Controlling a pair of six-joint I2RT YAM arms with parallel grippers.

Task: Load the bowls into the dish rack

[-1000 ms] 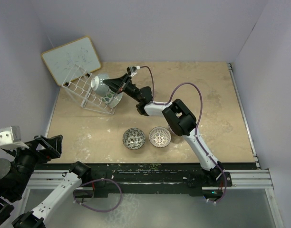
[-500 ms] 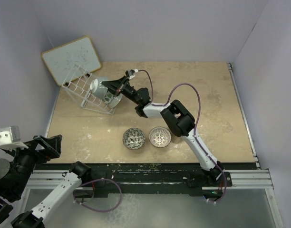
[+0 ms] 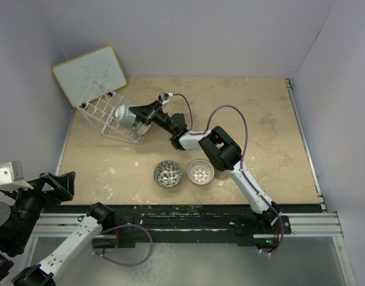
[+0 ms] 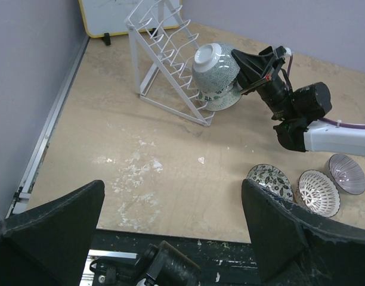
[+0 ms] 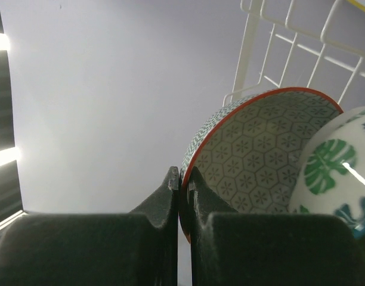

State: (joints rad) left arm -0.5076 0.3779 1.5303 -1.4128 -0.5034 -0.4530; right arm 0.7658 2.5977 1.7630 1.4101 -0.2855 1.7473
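Note:
My right gripper (image 5: pixel 182 176) is shut on the red rim of a hexagon-patterned bowl (image 5: pixel 263 149). It holds that bowl tilted against the prongs of the white wire dish rack (image 4: pixel 161 50). A green-leaf bowl (image 5: pixel 331 167) leans in the rack just below it. In the top view the held bowl (image 3: pixel 126 113) sits at the rack's (image 3: pixel 102 113) right side. On the table lie a black-white bowl (image 4: pixel 270 181), a radial white bowl (image 4: pixel 317 192) and a purple bowl (image 4: pixel 348 173). My left gripper (image 4: pixel 173 183) hangs open and empty above the table's near edge.
A wood-framed whiteboard (image 3: pixel 90 74) leans on the back wall behind the rack. The right arm (image 3: pixel 221 149) stretches across the table's middle, just behind the loose bowls. A metal rail (image 3: pixel 188 208) runs along the near edge.
My right gripper has carried the hexagon bowl down, deeper against the rack. The left arm has barely moved at the lower left.

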